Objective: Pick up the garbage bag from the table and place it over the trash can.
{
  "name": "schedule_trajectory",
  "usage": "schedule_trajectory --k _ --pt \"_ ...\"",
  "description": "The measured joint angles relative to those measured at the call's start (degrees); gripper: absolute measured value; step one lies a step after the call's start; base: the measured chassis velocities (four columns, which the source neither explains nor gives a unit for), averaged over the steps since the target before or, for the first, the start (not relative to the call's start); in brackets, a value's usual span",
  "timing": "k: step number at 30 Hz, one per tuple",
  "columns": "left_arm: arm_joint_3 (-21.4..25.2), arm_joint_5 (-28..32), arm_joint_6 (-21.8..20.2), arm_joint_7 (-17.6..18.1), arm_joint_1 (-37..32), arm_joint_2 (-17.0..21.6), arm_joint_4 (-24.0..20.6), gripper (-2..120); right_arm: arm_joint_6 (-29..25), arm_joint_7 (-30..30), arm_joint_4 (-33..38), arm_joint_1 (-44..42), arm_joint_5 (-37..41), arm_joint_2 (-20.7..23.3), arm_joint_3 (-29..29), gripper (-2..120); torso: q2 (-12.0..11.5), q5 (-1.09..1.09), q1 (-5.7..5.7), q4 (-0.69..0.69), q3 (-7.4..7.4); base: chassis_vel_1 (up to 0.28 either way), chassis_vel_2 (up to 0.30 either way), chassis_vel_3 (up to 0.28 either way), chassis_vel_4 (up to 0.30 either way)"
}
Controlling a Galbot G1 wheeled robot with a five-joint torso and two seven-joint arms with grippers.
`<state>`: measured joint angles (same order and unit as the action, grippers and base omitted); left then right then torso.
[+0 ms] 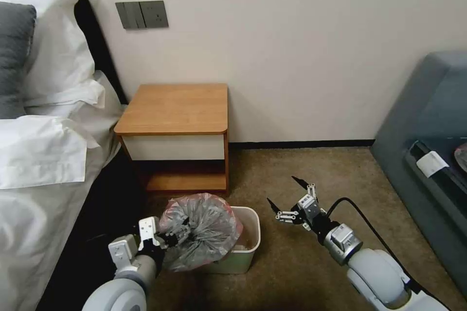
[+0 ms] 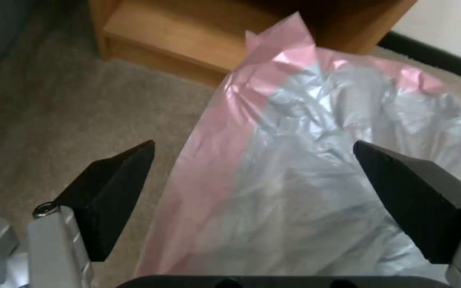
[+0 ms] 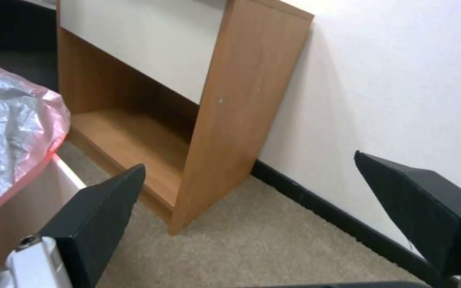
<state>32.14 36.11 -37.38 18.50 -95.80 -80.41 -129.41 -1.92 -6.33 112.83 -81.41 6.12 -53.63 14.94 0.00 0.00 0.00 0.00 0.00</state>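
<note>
Both pincers spread, empty | left pincer (image 1: 171, 238) beside garbage bag (image 1: 202, 233) (draped on trash can (image 1: 245, 248)) | right pincer (image 1: 287, 199) apart

- The garbage bag (image 1: 204, 233): thin, crinkled plastic film, translucent grey with a pinkish-red band, catching glossy highlights.
- The trash can (image 1: 245, 248): smooth pale cream plastic, faint sheen.
- The surface (image 1: 177, 109): orange-brown wood-look top and sides, smooth and satin; white matt drawer front.
- The carpet (image 1: 292, 262): rough, short-piled brown pile.
- Left gripper (image 2: 252, 176) and right gripper (image 3: 252, 188): matt black fingers on brushed silvery metal mounts.
</note>
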Motion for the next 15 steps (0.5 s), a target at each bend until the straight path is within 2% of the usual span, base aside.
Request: schedule_trajectory --k 8,10,11,12,13,15 --pt "0.3 -0.3 -2.2 -1.5 0.5 -0.1 -0.4 93 -0.1 0.0 0.1 0.1 -0.1 0.0 -0.2 100 0.0 -0.01 0.00 0.00 0.00 0.000 0.000 0.000 0.000" --pt "0.1 -2.3 -2.0 -1.6 -0.7 -0.1 -1.8 93 -0.2 0.0 0.1 0.1 -0.1 0.0 -0.2 100 0.0 0.00 0.00 0.00 0.00 0.000 0.000 0.000 0.000" --pt "-0.2 -6.7 -0.9 -1.5 -2.6 -0.1 -4.0 93 -0.5 -0.1 -0.2 0.0 -0.2 -0.1 0.0 100 0.0 0.00 0.00 0.00 0.00 0.000 0.000 0.000 0.000" --pt "-0.2 -6.7 -0.9 -1.5 -2.6 -0.1 -4.0 93 -0.5 -0.1 -0.2 0.0 -0.2 -0.1 0.0 100 0.0 0.00 0.00 0.00 0.00 0.000 0.000 0.000 0.000" --pt "-0.5 -11.2 0.4 -1.6 -4.0 -0.2 -5.6 93 -0.8 -0.1 -0.5 -0.1 -0.4 -0.4 0.0 100 0.0 0.01 0.00 0.00 0.00 0.000 0.000 0.000 0.000" --pt "-0.7 -13.0 0.8 -2.2 -4.7 -0.3 -7.0 93 -1.0 -0.1 -0.8 -0.1 -0.7 -0.7 -0.1 100 0.0 0.01 0.00 0.00 0.00 0.000 0.000 0.000 0.000"
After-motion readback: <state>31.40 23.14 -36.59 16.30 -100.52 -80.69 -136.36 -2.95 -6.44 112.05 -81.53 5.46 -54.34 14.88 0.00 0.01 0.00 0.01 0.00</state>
